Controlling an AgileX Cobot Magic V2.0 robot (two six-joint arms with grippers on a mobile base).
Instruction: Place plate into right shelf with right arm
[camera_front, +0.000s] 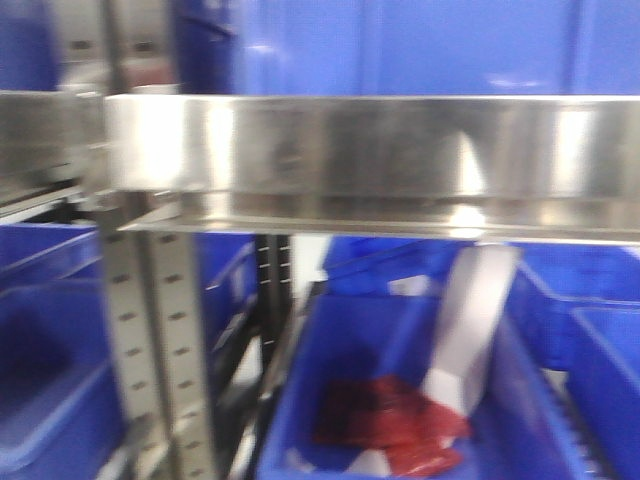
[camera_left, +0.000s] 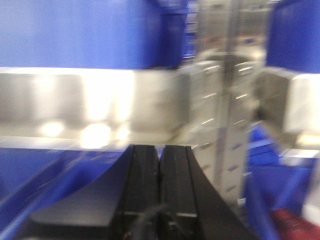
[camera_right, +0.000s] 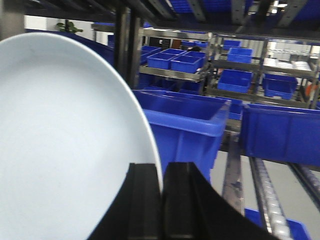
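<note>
I read the right tool clenched on the rim of the plate, which stood on edge at its left. Blue bins lay beyond, on the right shelf. The left tool was clenched, empty.

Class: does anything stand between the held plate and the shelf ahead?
Yes. A big blue bin sits on the shelf ahead of the plate in the right pincer; a second bin stands right of it.
</note>
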